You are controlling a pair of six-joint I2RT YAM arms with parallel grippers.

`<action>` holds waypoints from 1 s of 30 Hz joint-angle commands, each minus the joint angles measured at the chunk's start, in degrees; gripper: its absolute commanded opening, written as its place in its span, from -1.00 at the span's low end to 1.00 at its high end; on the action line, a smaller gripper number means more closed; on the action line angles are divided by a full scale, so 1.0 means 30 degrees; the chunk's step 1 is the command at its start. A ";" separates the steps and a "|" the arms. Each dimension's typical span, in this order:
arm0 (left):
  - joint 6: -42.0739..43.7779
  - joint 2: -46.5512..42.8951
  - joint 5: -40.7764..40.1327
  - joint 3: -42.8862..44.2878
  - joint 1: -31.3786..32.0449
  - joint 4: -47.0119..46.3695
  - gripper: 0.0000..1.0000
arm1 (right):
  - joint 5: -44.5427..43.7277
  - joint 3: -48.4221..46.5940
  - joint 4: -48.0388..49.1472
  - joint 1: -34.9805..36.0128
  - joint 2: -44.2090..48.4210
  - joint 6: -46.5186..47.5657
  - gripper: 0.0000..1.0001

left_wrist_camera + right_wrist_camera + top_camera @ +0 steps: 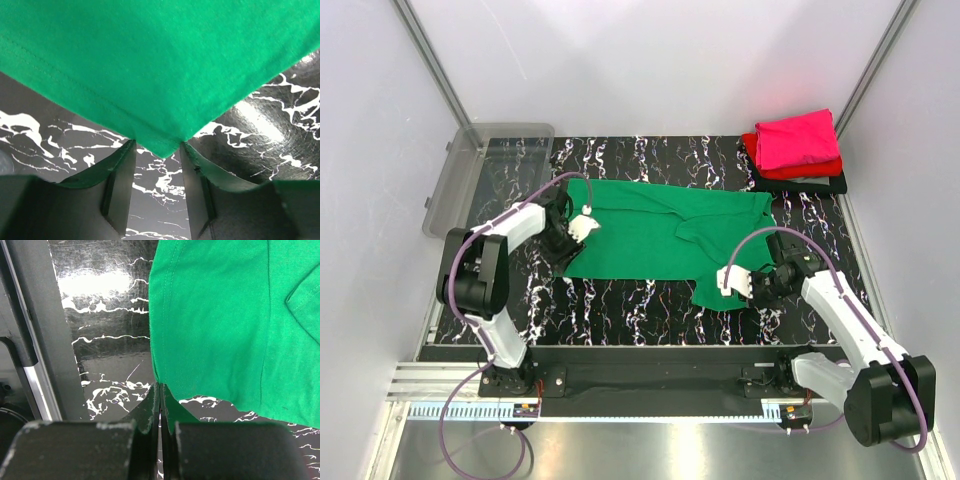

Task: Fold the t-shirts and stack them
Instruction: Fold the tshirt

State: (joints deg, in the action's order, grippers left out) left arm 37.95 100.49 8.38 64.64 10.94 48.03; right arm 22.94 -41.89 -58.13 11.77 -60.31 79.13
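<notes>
step: later fold of the green t-shirt (660, 235), already partly folded mid-frame on the bench (620, 300)
left hand (156, 150): fingers apart, a shirt corner between the tips, not yet pinched
right hand (160, 396): together, clamped on the shirt's lower-right edge
stack: pink t-shirt (798, 138) on top, upper right
next: probably close the left, then lift both corners evenly

Only a thin edge of the black cloth t-shirt (825, 184) shows beneath the folded red cloth t-shirt (810, 169) and magenta-pink cloth t-shirt (798, 138), both wrist views crop the bright green cloth t-shirt (160, 65), and its corner disappears between the closed fingers of the right hand (160, 390).
</notes>
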 commanded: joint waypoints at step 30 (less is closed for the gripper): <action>-0.0933 -0.0360 0.0371 0.1273 -0.0072 0.1362 -1.00 | -0.0732 -0.2116 0.2149 0.0354 -0.0814 -0.5772 -1.00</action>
State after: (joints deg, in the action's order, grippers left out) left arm 35.92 102.13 8.01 65.17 10.94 50.33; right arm 21.43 -43.83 -53.89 12.38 -64.23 68.88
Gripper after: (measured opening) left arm 0.017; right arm 0.010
